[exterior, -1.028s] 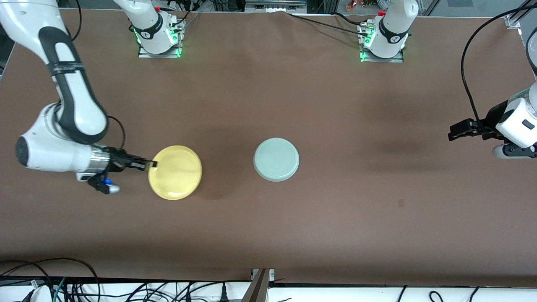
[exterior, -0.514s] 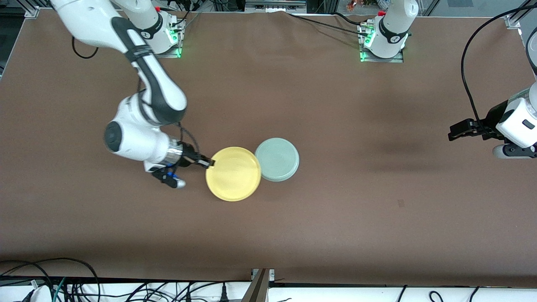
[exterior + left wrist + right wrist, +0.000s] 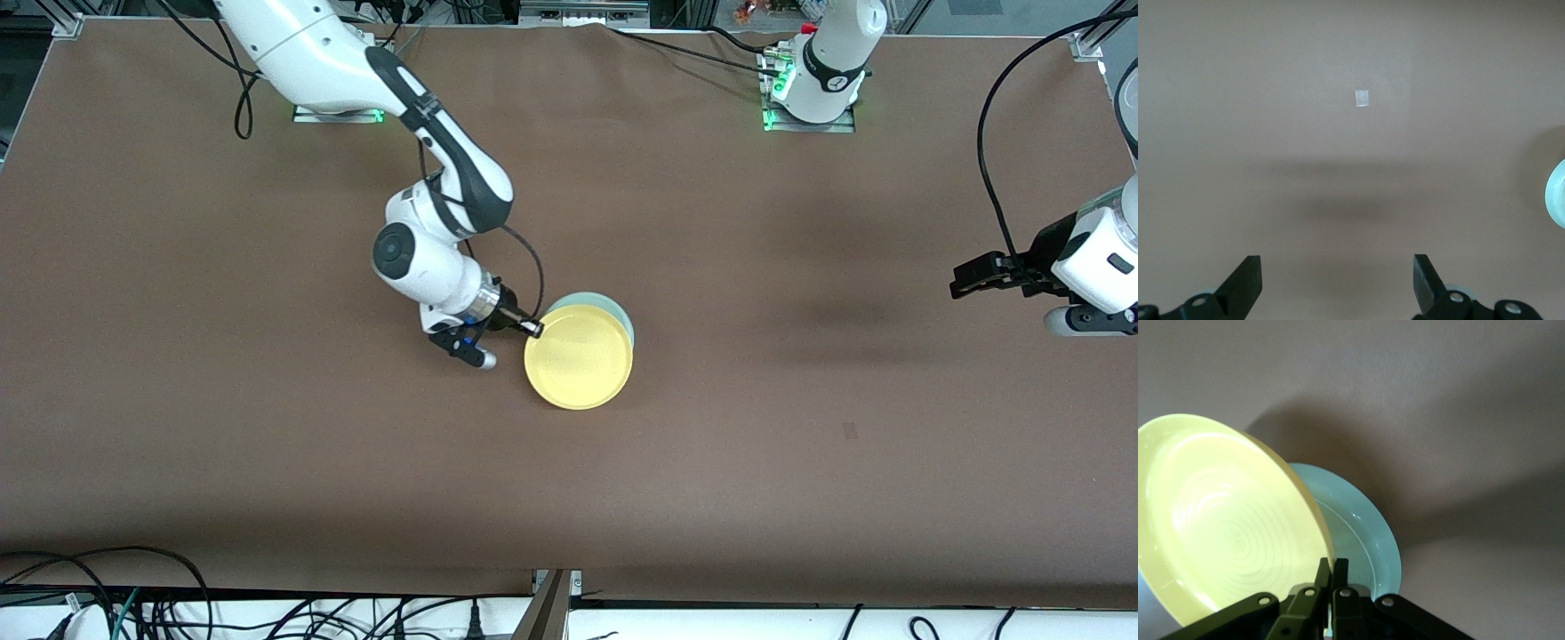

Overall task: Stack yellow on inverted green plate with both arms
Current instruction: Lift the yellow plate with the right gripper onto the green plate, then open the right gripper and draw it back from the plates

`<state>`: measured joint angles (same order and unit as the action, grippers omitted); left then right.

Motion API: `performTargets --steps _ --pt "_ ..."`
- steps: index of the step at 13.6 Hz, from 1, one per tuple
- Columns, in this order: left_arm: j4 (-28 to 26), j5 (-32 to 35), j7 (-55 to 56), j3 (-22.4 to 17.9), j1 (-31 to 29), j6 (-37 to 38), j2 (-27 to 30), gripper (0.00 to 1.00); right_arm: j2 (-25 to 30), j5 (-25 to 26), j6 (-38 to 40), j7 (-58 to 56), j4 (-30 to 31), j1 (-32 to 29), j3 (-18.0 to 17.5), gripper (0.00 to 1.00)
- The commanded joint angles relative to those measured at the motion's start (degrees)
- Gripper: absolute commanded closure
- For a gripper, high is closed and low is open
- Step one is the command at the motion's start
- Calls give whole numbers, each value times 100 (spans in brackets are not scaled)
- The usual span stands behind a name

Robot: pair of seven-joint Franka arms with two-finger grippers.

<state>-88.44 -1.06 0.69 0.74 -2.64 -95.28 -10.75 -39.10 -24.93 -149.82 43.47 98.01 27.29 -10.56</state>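
My right gripper (image 3: 533, 328) is shut on the rim of the yellow plate (image 3: 579, 369) and holds it over the pale green plate (image 3: 613, 313), which lies upside down on the table. The yellow plate covers most of the green one; only a strip of its edge shows. In the right wrist view the yellow plate (image 3: 1218, 520) is clamped at its rim by the gripper (image 3: 1332, 568), with the green plate (image 3: 1365, 527) under it. My left gripper (image 3: 957, 283) is open and empty, held off at the left arm's end of the table; in the left wrist view (image 3: 1338, 267) nothing is between its fingers.
A brown cloth (image 3: 267, 462) covers the table. A small pale tape mark (image 3: 850, 431) lies on it toward the left arm's end, and it also shows in the left wrist view (image 3: 1362, 98). An edge of the green plate (image 3: 1557, 195) shows there too. Cables run along the table's near edge.
My right arm has carried the yellow plate along the table from the right arm's end until it is over the green plate. The left arm has not moved.
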Motion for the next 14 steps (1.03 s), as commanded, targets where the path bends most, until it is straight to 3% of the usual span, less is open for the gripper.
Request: performTargets --steps 1,4,5,6,10,14 --pt "81 -52 -122 -12 -9 27 -15 0 8 -39 -459 127 314 504 273 100" --pt "81 -52 -122 -12 0 27 -15 0 51 -30 -891 101 658 628 282 100" --pt "81 -52 -122 -12 0 27 -15 0 69 -39 -891 127 658 628 282 63" --pt "90 -52 -122 -12 9 27 -15 0 95 -30 -883 136 667 619 300 1" --pt "81 -52 -122 -12 -9 27 -15 0 577 -30 -577 118 772 619 527 0" --pt "90 -52 -122 -12 -9 27 -15 0 1464 276 1038 22 702 628 1282 0"
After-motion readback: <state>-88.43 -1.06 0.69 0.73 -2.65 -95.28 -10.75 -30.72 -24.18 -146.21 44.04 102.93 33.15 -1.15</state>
